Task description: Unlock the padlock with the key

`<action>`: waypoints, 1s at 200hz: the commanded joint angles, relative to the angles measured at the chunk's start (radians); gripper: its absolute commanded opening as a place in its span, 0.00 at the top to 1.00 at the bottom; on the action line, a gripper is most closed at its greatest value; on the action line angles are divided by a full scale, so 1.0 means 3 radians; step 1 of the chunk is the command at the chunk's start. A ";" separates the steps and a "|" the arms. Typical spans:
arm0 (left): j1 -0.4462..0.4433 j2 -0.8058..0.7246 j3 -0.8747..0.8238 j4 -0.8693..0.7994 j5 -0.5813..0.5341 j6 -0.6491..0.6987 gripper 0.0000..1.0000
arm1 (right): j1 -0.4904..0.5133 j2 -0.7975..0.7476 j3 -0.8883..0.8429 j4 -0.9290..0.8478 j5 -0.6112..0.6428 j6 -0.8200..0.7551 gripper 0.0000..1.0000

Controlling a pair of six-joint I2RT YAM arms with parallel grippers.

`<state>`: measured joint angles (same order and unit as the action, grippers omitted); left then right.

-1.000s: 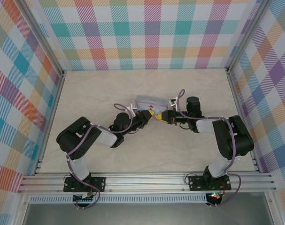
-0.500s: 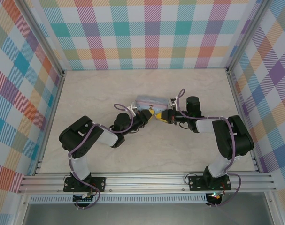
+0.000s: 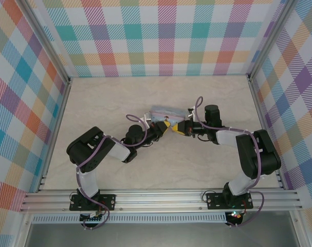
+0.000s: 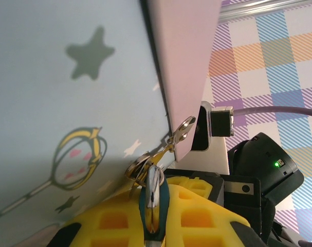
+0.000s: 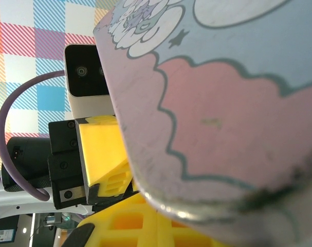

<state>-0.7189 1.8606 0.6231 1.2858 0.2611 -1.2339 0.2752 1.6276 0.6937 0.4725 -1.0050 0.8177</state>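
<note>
We see a cream marbled tabletop (image 3: 109, 98) boxed in by pastel plaid walls (image 3: 161, 36). At mid-table both grippers meet at the near side of the cartoon tin (image 3: 163, 110), which is printed with stars and a wand. Our left gripper (image 3: 165, 125) pinches the padlock (image 4: 154, 193), which hangs at the tin's clasp (image 4: 184, 127). The right gripper (image 3: 177, 128) is clamped tight; whether it is on the key we cannot tell.
</note>
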 commanded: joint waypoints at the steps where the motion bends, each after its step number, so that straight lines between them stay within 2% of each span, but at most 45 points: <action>1: -0.0250 -0.0119 0.0081 0.0122 0.0671 0.0079 1.00 | 0.0013 0.0053 0.0178 0.0501 0.0155 -0.0020 1.00; 97: -0.0267 -0.0271 0.0159 0.0137 0.0679 -0.0042 1.00 | 0.0008 0.0335 0.0174 0.0718 0.0181 -0.0210 0.99; 136: -0.0276 -0.0217 0.0168 0.0143 0.0653 -0.0061 1.00 | 0.0099 0.0356 0.0185 0.0918 0.0120 -0.0090 0.99; 168: -0.0278 -0.0154 0.0181 0.0137 0.0661 -0.0025 1.00 | 0.0174 0.0380 0.0117 0.1336 0.0104 0.0224 0.99; 200: -0.0281 -0.0051 0.0114 0.0079 0.0694 0.0110 1.00 | 0.0172 0.0205 0.0209 0.1076 0.0134 0.0139 0.99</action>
<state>-0.7185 1.8462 0.6334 1.2346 0.2035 -1.2446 0.2905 1.7348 0.6941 0.6949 -1.0397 0.8604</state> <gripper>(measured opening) 0.108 0.049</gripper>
